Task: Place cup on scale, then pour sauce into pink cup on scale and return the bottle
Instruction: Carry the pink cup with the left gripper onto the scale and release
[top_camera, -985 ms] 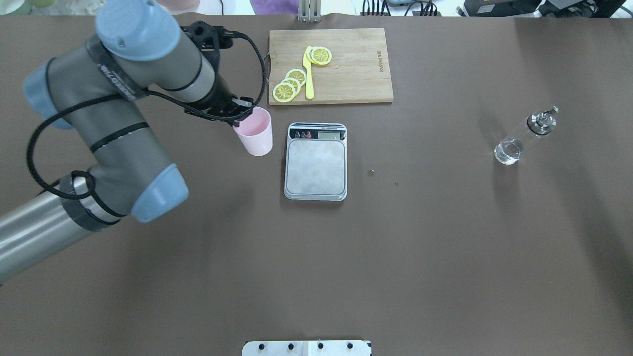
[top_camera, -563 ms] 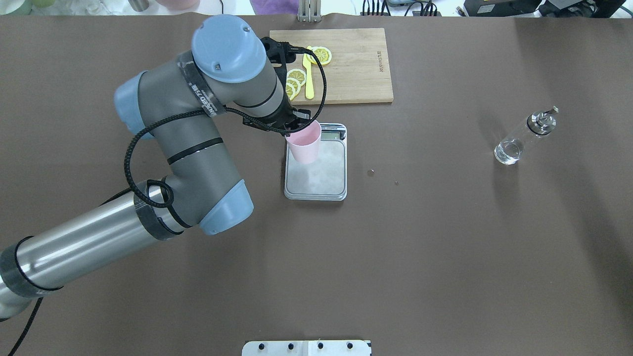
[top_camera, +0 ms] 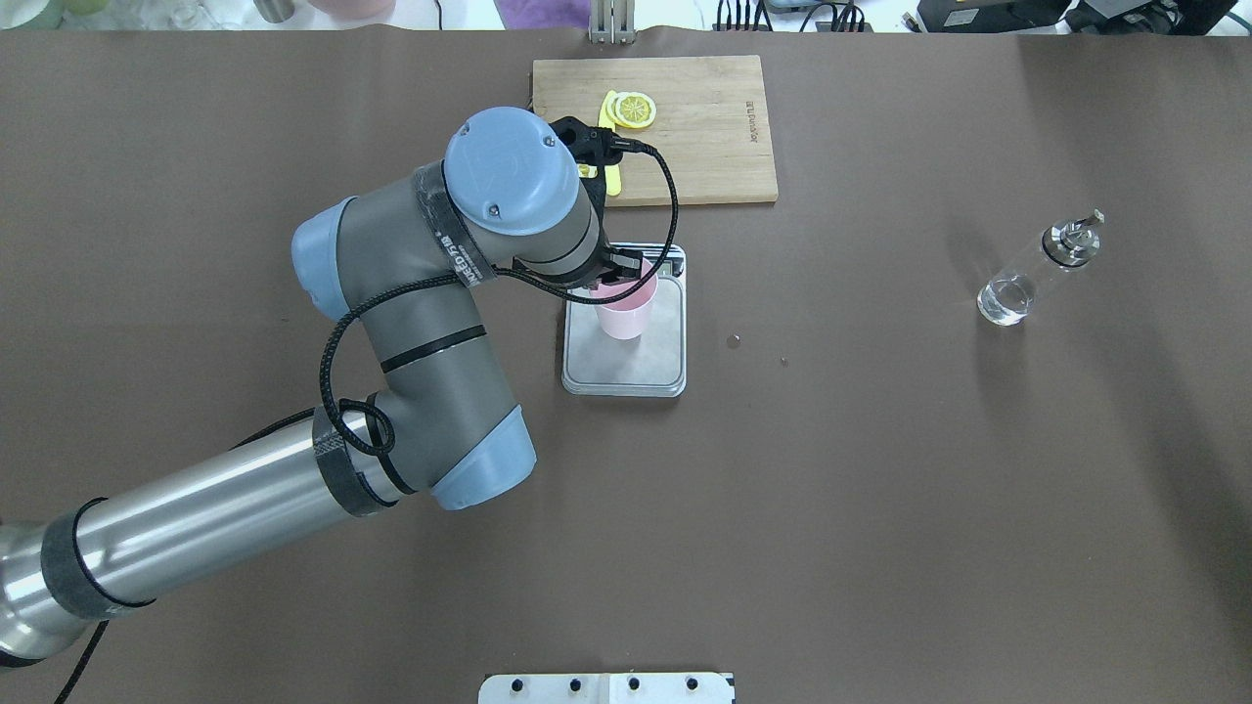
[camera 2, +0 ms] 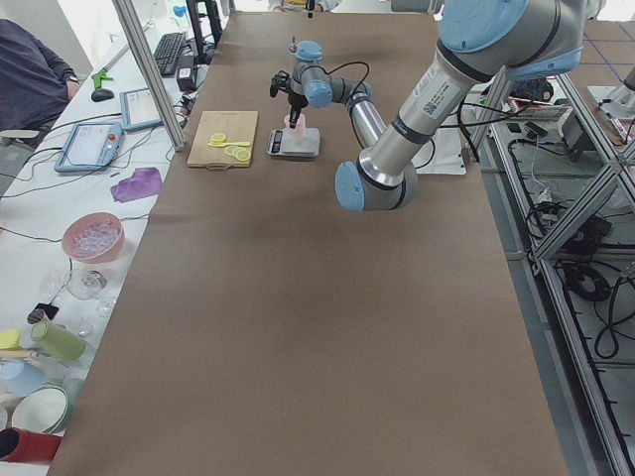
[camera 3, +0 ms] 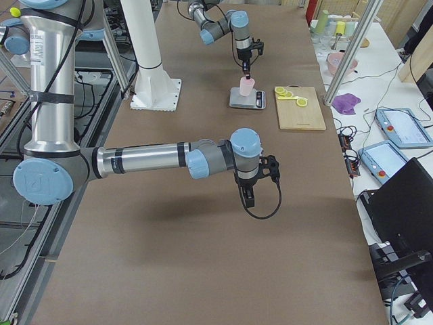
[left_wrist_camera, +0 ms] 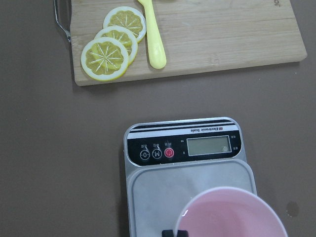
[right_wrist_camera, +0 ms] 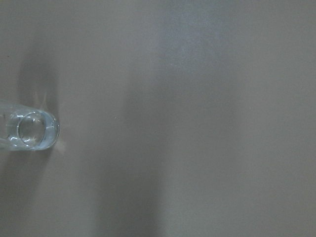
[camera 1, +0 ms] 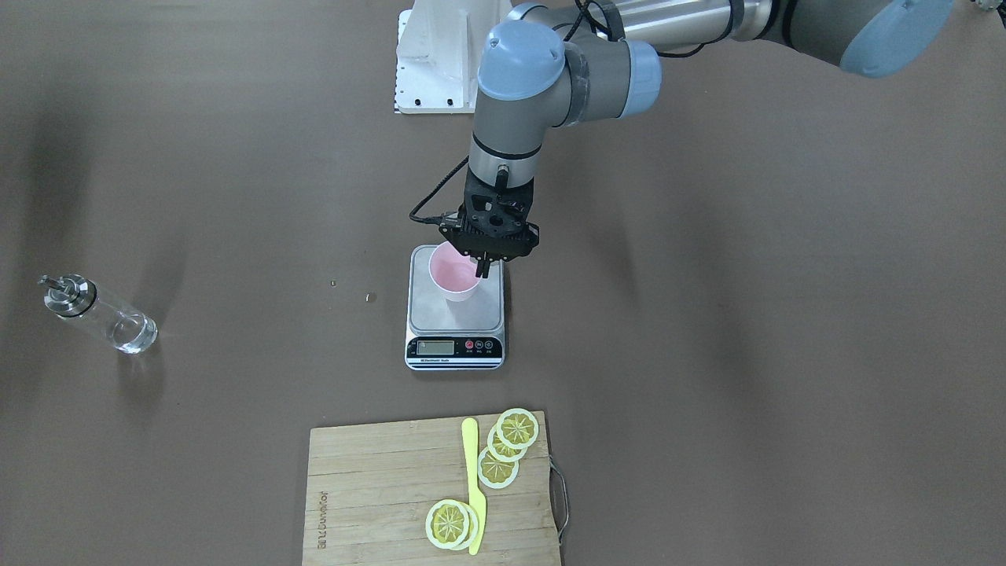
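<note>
My left tool (camera 1: 481, 269) is clenched on the rim of the pink cup (camera 1: 454, 279), over the scale (camera 1: 456, 318).

The front view shows my fingers straddling the rim, wrist pointing straight down. Overhead, that wrist covers the grip and the scale's display, which my left wrist camera shows plainly beyond the cup. No view tells me whether the cup's base touches the steel platform. My left arm reaches in with its elbow bent above the counter (top_camera: 880, 489). The bottle (top_camera: 1035, 274) stands well apart on my right; my right wrist camera cuts it off at the edge. My right tool (camera 3: 249, 198) points down, seen only from the side, so I cannot tell whether it is released or clenched.
</note>
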